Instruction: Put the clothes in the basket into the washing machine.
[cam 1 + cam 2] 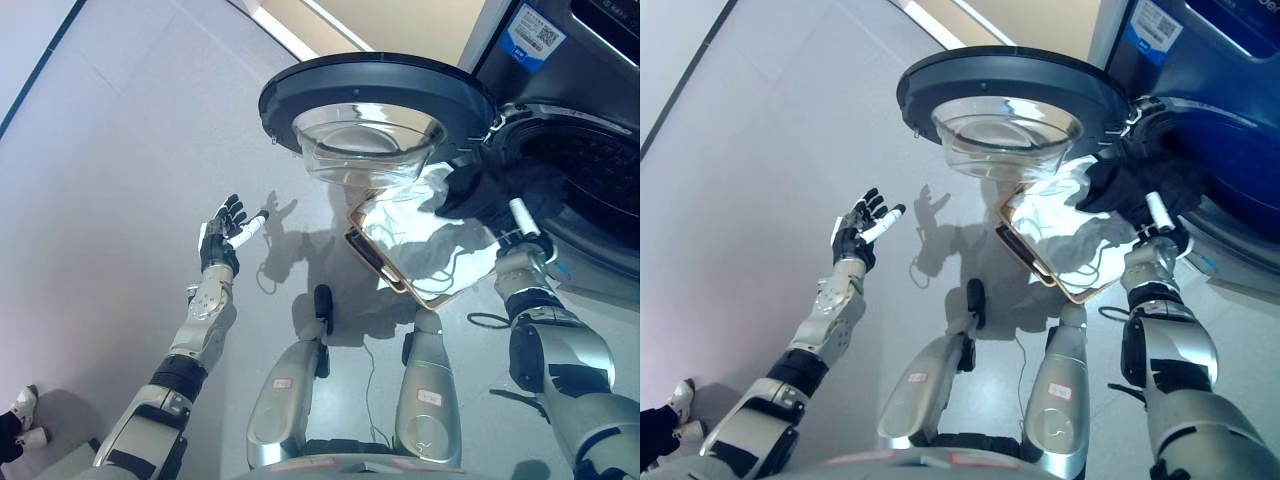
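Right hand lifts a dark garment at the open washing machine; left hand hangs empty over the floor.

The right hand (520,235) is closed round a black garment (495,190), held up at the mouth of the washing machine (590,150), just in front of the dark drum opening. The round door (375,95) with its glass bowl stands swung wide to the left of the opening. Below the garment sits the laundry basket (385,268) on the grey floor (130,150), with white clothes (420,235) lying in it, touching the black piece above. The left hand (225,235) is raised well apart to the left, fingers spread and relaxed, holding nothing. A person's shoe (25,405) shows at the lower left edge.
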